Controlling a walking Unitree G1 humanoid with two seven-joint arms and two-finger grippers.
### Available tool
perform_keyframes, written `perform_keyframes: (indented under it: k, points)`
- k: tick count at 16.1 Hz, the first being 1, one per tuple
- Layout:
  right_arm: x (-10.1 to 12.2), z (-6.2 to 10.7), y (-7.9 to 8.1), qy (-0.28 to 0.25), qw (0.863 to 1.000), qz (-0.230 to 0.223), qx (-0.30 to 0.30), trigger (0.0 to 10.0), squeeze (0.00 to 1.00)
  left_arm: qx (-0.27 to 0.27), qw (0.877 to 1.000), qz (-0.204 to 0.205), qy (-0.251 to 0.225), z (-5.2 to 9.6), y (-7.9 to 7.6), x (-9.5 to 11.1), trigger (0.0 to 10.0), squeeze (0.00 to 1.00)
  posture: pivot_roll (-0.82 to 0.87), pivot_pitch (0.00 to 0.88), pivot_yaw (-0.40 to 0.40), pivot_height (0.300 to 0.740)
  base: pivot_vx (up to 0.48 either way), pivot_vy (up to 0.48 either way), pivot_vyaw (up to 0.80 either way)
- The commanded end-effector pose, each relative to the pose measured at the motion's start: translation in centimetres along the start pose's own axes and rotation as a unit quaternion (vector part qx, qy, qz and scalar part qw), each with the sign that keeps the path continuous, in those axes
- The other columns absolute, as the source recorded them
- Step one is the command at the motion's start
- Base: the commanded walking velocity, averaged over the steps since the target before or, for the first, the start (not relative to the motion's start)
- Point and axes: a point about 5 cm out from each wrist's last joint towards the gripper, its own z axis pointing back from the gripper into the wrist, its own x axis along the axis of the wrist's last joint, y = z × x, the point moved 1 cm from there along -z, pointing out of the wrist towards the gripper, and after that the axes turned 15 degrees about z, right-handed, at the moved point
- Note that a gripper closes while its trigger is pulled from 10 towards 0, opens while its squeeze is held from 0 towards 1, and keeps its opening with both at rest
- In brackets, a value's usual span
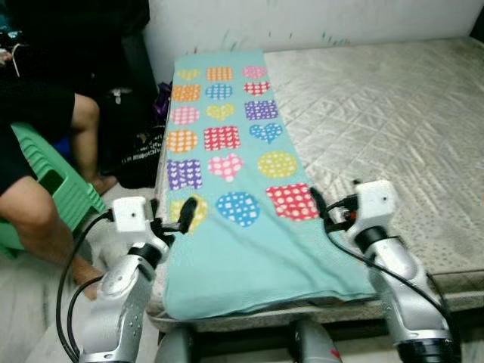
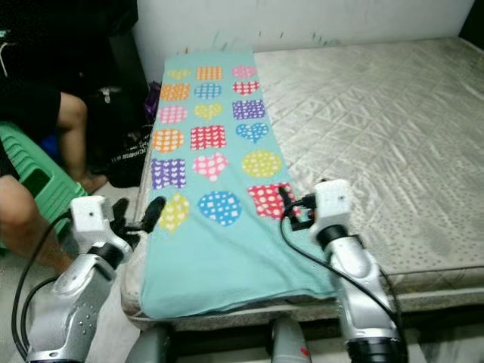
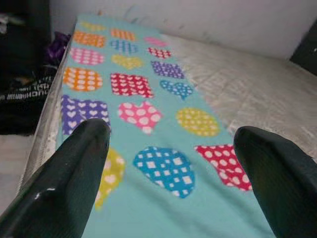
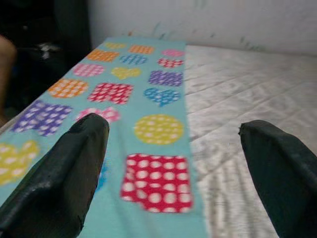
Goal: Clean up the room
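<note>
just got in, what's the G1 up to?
It stands at the foot of a bed with a teal blanket laid flat along the mattress's left side. Both arms are raised over the blanket's near end: left pincer at its left edge, right pincer at its right edge. Both are open and hold nothing. A person sits on a green chair left of the bed.

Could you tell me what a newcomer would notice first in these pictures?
A teal blanket with bright patches runs along the left side of the bare mattress. The left gripper and right gripper hover open above its near end. A person sits on a green stool to the left.
</note>
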Motion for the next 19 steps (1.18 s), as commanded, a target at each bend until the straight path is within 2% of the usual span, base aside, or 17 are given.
perform_keyframes:
  k: [1, 4, 9, 13, 19]
  points:
    - [0.2, -0.2, 0.3, -0.009, 1.000, 0.001, 0.007, 10.0, 0.00, 0.014, 1.000, -0.009, 0.000, 0.2, 0.7, 0.2, 10.0, 0.00, -0.22, 0.000, 0.034, 0.623, 0.000, 0.000, 0.00]
    - [0.4, -0.2, 0.5, -0.014, 1.000, 0.000, 0.013, 10.0, 0.00, 0.015, 1.000, -0.007, 0.001, 0.2, 0.6, 0.2, 10.0, 0.00, -0.22, 0.000, 0.032, 0.623, 0.000, 0.000, 0.00]
    - [0.3, -0.2, 1.2, -0.014, 1.000, 0.003, 0.026, 10.0, 0.00, 0.016, 1.000, -0.010, 0.003, 0.0, 0.8, 0.2, 10.0, 0.00, -0.22, 0.001, 0.034, 0.598, 0.000, 0.000, 0.00]
    - [0.7, -0.8, 2.0, -0.018, 0.999, 0.017, 0.040, 10.0, 0.00, 0.016, 1.000, -0.017, 0.006, -0.3, 1.0, 0.4, 10.0, 0.00, -0.22, 0.044, 0.042, 0.598, 0.000, 0.000, 0.00]
    - [1.1, -1.4, 3.7, -0.023, 0.998, 0.020, 0.060, 10.0, 0.00, 0.013, 1.000, -0.023, 0.008, -1.7, 1.5, 1.0, 10.0, 0.00, -0.22, 0.091, 0.039, 0.598, 0.000, 0.000, 0.76]
